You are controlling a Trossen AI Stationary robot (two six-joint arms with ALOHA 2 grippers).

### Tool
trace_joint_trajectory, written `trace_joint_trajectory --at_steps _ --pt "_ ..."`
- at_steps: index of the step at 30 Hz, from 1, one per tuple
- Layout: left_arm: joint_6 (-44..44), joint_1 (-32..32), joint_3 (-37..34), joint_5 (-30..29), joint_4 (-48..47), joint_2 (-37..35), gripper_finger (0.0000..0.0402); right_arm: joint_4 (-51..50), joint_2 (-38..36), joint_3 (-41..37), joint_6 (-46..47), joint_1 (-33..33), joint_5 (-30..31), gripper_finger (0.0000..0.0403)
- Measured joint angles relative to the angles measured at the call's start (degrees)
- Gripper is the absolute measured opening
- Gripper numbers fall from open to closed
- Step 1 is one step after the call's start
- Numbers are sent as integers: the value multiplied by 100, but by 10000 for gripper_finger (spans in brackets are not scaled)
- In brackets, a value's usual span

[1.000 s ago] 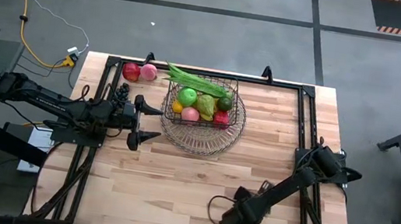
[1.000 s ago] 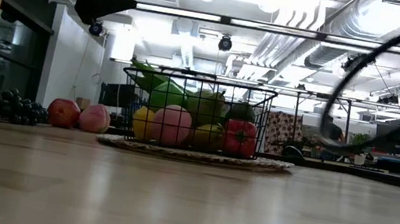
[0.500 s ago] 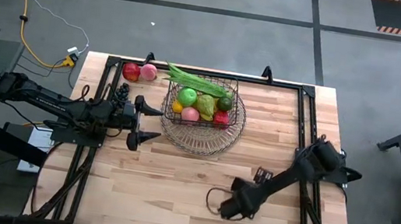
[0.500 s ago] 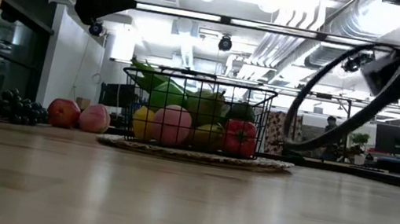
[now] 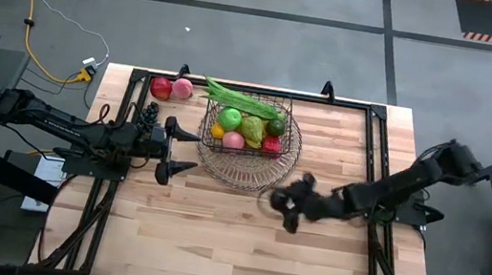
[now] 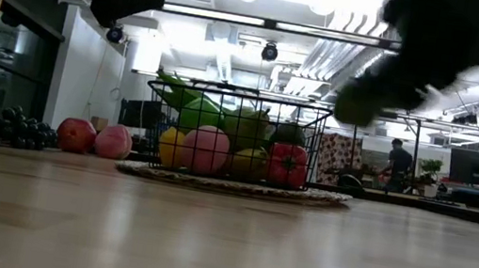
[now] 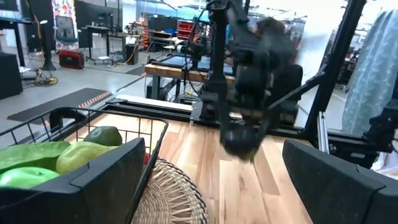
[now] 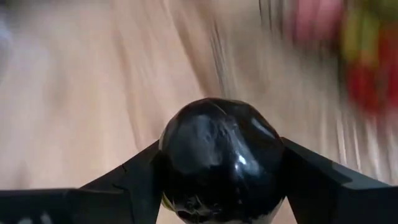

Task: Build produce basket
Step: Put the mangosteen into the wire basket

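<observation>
We log the right end effector (image 5: 287,204) just right of centre in the high view, carried above the table (image 5: 212,239) and pinching a dark, glossy, rounded piece of produce (image 8: 221,158); the right wrist view shows it gripped between the two fingers. We cannot name the fruit more exactly; in the left wrist view it reads as a dark lump (image 7: 239,140) hanging under the arm. It sits just beside the lower right edge of the round woven dish (image 5: 246,171), not yet over the basket.

The wire basket (image 5: 250,124) stands on that dish at upper centre of the high view. Already inside, we count long green pods (image 5: 237,98) across the far rim, a green apple (image 5: 230,117), a pear-like green piece (image 5: 253,129), a dark green avocado-like piece (image 5: 275,126), a yellow piece (image 5: 217,131), a pink piece (image 5: 234,140) and a red piece (image 5: 271,144).

Left outside: a red apple (image 5: 161,87) and a pink fruit (image 5: 182,88) at the upper left of the table, and a dark grape cluster (image 5: 149,114) below them.

The left end effector (image 5: 188,152) hangs at centre left, fingers spread and holding nothing, near the grapes and level with the basket's left side.

Our judgement: roughly two-thirds done. Remaining, as far as we see, are the piece in transit and three on the table.
</observation>
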Motion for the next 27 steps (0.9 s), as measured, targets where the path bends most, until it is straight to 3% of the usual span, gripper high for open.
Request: trace_joint_trajectory --at_steps 4,7,15,17,21,27 --pt "216 -2 0 8 -3 0 369 3286 -136 -740 -1935 -701 -604 252" --pt "319 0 0 1 -5 0 369 4219 -136 -912 -2392 -1197 -1098 252" --pt "269 0 0 -19 -5 0 369 4164 -129 -933 -2498 -1906 -1349 252" --pt "156 0 0 -24 -5 0 369 4211 -126 -930 -2418 -2023 -986 252" --pt "-35 0 0 -156 -5 0 369 4203 53 -928 -1960 -2317 406 252" --pt "-38 0 0 -388 -4 0 369 4415 559 -928 -1725 -2751 -355 252"
